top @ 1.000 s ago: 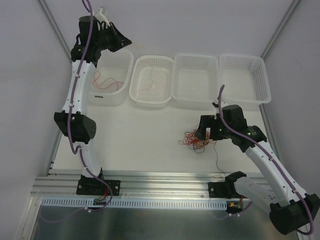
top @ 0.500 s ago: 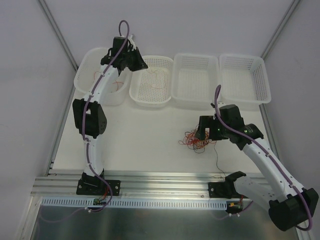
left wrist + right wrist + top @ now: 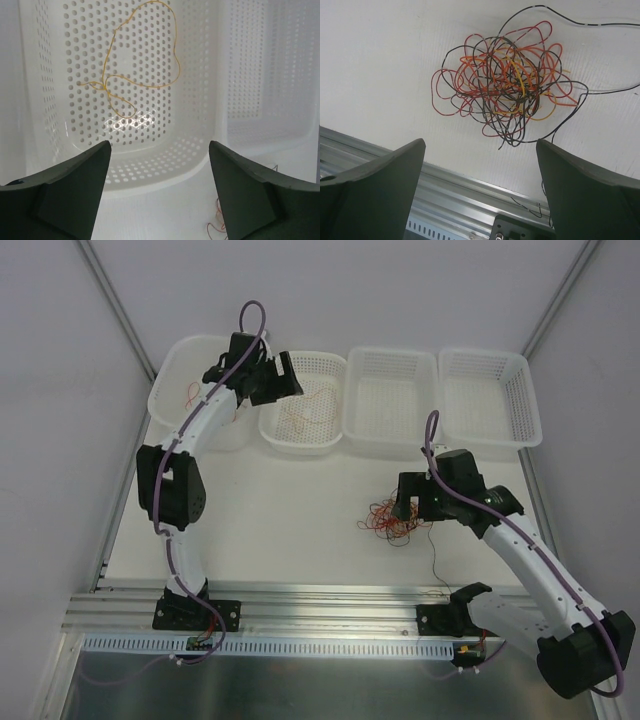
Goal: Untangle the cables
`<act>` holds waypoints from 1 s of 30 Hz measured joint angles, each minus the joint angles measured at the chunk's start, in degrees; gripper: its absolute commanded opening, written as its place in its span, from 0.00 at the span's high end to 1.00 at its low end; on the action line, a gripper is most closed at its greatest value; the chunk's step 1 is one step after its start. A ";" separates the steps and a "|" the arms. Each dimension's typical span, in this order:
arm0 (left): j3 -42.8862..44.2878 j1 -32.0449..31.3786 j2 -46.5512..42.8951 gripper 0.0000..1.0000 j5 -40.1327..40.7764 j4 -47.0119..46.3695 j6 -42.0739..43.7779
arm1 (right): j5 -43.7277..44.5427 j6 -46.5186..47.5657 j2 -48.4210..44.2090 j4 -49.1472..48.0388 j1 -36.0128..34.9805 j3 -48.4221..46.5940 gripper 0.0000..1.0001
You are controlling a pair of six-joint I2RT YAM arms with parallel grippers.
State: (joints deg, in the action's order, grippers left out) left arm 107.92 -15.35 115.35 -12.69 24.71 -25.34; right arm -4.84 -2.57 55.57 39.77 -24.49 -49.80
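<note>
Cables point(image 3: 505, 95) tangled on the table point(image 3: 290, 510), two lying in baskets

A bunch of red, orange and black strands is seen on the white surface below the right gripper point(image 3: 480, 150), whose fingers are spread apart. The left gripper point(image 3: 157, 150), likewise spread, is held over the second basket point(image 3: 300, 447), where one yellow-orange cable point(image 3: 104, 86) is curled. A red cable point(image 3: 192, 393) lies in the leftmost tub point(image 3: 160, 405).
</note>
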 measured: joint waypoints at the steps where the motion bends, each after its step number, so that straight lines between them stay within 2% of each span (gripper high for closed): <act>1: -1.70 -0.31 -2.47 0.07 0.02 -0.04 0.24 | 0.13 -0.09 0.37 -0.02 0.00 0.00 0.05; 3: -5.77 -1.22 -7.87 0.01 0.20 -0.46 0.28 | 0.37 -0.33 1.07 -0.09 -0.09 0.00 0.08; 6: -12.79 -4.33 -18.08 0.01 0.90 -0.74 0.33 | 1.05 -0.81 1.86 -0.59 -0.26 0.20 0.13; 11: -26.73 -12.98 -33.68 0.01 1.81 -2.47 -0.04 | 2.75 -2.34 3.13 -2.64 -0.59 2.67 0.20; 17: -43.71 -22.51 -42.73 0.01 5.14 -2.32 -3.13 | 4.55 -4.15 9.11 -7.23 -2.12 5.35 0.34; 23: -57.68 -26.69 -50.95 0.01 8.04 -1.44 -8.07 | 3.96 -5.49 18.84 -12.57 -11.67 3.96 0.47; 30: -65.64 -26.67 -61.35 0.01 10.27 -1.46 -11.72 | 3.30 -2.89 30.51 -13.60 -23.28 -10.21 0.46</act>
State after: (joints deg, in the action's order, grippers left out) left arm 42.28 -42.02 54.00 -2.42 23.24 -37.06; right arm -1.54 -5.45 86.08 26.17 -47.77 -60.01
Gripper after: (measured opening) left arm 0.990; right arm 0.531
